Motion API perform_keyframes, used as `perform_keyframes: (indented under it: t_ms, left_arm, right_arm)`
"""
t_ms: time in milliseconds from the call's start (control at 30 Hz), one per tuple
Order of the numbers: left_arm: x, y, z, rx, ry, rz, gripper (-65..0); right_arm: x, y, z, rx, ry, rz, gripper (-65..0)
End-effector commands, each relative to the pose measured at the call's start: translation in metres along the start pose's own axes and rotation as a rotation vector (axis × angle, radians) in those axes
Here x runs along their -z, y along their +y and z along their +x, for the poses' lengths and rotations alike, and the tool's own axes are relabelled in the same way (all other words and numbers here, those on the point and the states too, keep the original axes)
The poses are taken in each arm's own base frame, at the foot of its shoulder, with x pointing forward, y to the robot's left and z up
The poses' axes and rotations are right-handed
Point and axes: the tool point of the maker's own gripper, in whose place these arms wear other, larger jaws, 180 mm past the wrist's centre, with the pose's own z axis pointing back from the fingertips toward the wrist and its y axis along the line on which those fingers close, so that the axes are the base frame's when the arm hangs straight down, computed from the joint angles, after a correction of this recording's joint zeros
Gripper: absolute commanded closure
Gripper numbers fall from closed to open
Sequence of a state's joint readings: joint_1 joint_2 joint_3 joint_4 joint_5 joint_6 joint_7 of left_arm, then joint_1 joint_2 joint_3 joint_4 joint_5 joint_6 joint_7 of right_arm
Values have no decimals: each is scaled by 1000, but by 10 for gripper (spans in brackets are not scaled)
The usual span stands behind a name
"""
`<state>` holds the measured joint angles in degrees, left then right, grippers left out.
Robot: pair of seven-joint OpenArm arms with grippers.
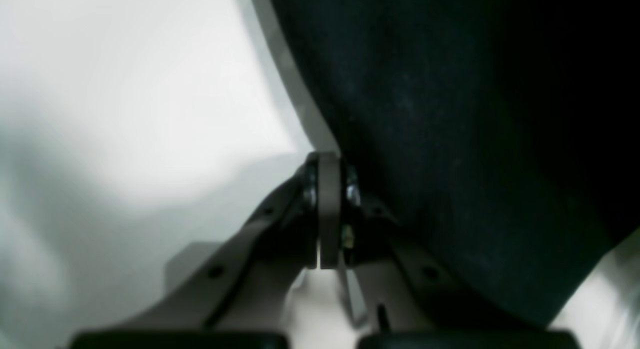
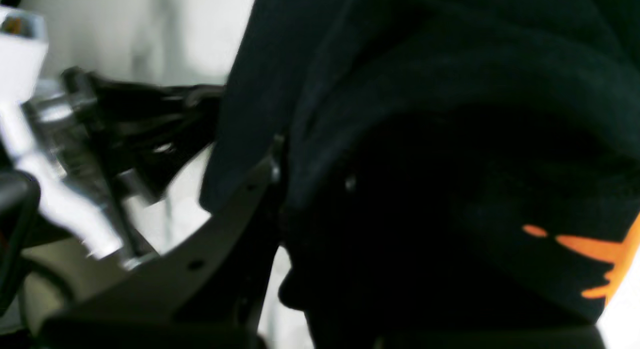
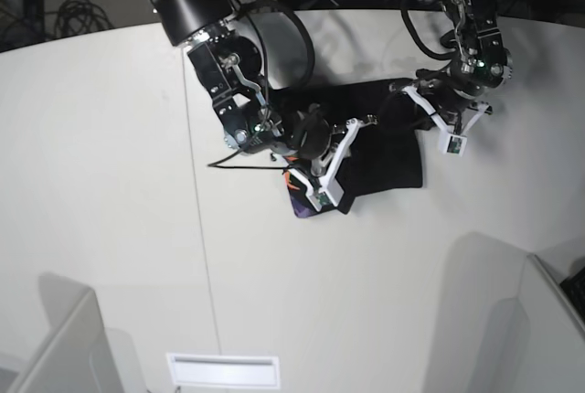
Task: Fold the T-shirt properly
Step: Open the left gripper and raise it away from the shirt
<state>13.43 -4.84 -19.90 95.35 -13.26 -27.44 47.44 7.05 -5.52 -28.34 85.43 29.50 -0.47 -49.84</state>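
Note:
The black T-shirt (image 3: 384, 151) lies bunched on the white table (image 3: 110, 183), with a bit of orange and purple print (image 3: 297, 201) at its lower left edge. My right gripper (image 3: 361, 124) reaches in from the left. In the right wrist view it (image 2: 310, 179) is shut on a fold of the shirt (image 2: 425, 89), which drapes over one finger; orange print (image 2: 600, 259) shows there. My left gripper (image 3: 413, 93) sits at the shirt's upper right edge. In the left wrist view it (image 1: 327, 209) is shut beside the shirt's edge (image 1: 450, 139).
Grey divider panels stand at the lower right (image 3: 498, 320) and lower left (image 3: 55, 338). A white slotted plate (image 3: 224, 370) lies at the front edge. Cables (image 3: 82, 9) hang behind the table. The left arm (image 2: 100, 139) shows blurred in the right wrist view.

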Motion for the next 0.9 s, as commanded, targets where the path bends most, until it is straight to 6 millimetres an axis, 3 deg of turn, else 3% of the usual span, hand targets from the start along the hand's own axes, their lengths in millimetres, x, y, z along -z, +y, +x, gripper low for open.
perform_keyframes:
  t_ms: [0, 133, 300, 500, 667, 867]
  left_arm:
    - [-6, 2, 5, 23, -10, 12, 0]
    - [-15, -1, 6, 40, -25, 16, 0]
    - [-18, 1, -9, 28, 4, 19, 0]
    - [-52, 50, -21, -42, -12, 164, 0]
    - [-83, 85, -19, -60, -43, 279, 0]
    - [-104, 107, -24, -45, -48, 323, 0]
  right_arm:
    - [-3, 7, 18, -10, -49, 20, 0]
    - [-3, 6, 18, -5, -48, 20, 0]
    - [-3, 7, 28, -9, -85, 20, 0]
    - [-4, 7, 31, -12, -92, 19, 0]
    - [-1, 19, 21, -1, -80, 48, 0]
    - [6, 18, 19, 12, -89, 46, 0]
